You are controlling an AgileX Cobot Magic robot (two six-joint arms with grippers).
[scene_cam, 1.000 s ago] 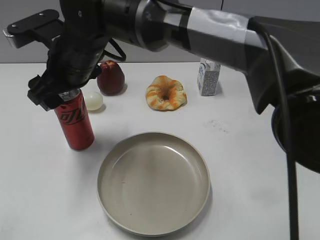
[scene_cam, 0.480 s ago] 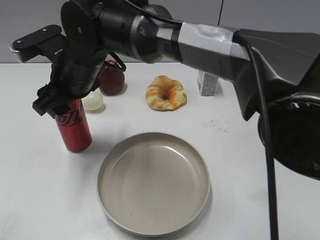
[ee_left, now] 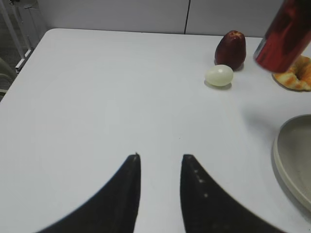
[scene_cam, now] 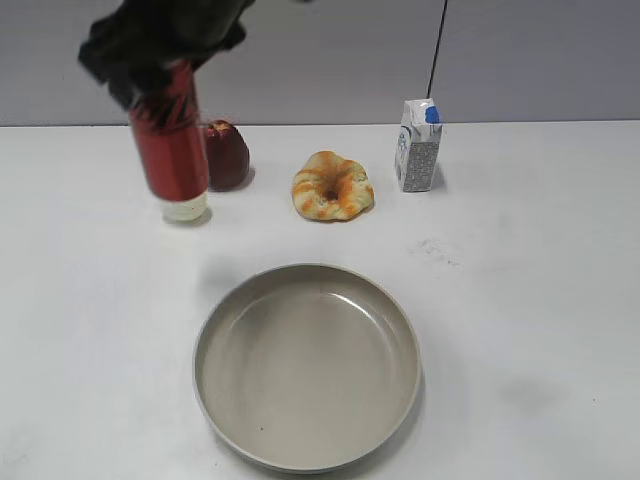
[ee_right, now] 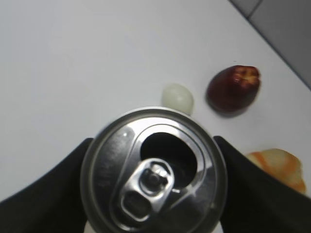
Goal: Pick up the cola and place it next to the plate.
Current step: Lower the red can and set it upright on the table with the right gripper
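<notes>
I'm carrying the cola (scene_cam: 172,145) clamped in the right gripper (ee_right: 153,184), left gripper (ee_left: 159,187) idling narrowly apart, next lowering it beside the plate (scene_cam: 215,330).

Since the earlier pictures the cola (scene_cam: 172,145) has left the table; it now hangs in the air, clamped at its top between the jaws of the right gripper (scene_cam: 160,45). The right arm has withdrawn upward, out of most of the exterior view. Directly below the jaws, the cola now covers part of the pale egg-shaped object (scene_cam: 186,208).
</notes>
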